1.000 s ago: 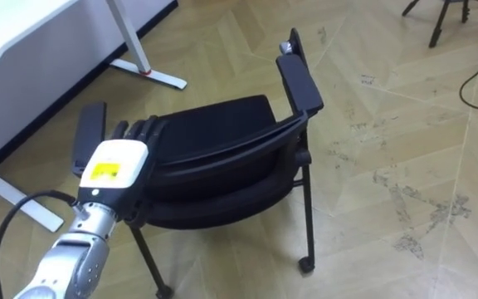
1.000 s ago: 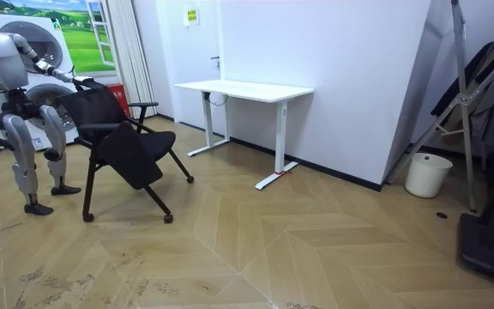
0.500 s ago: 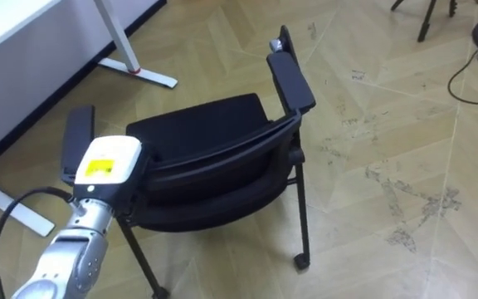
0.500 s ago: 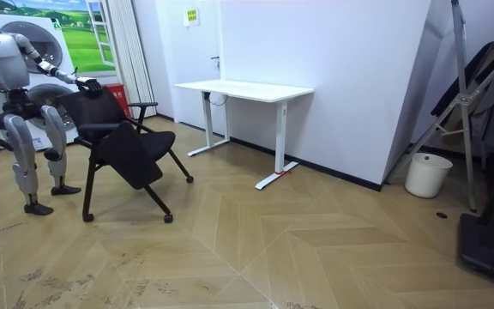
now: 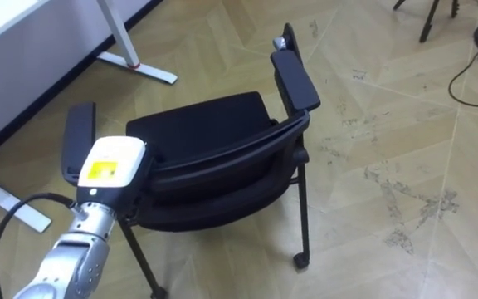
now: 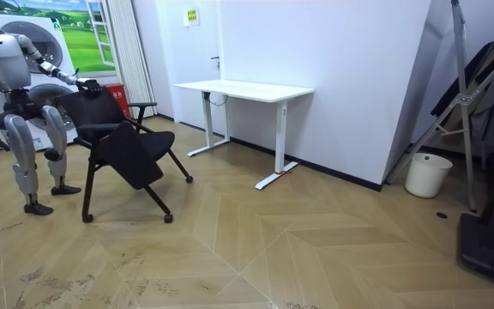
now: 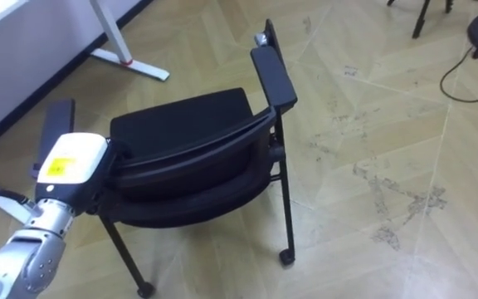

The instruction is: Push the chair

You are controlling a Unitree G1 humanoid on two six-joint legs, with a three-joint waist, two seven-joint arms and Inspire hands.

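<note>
The left hand (image 5: 112, 165) rests on the top of the back of the chair (image 5: 199, 126), fingers hidden, so I cannot tell if it grips

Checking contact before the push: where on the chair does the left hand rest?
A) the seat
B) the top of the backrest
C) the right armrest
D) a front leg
B: the left hand lies at the top of the backrest, beside the left armrest.
</note>
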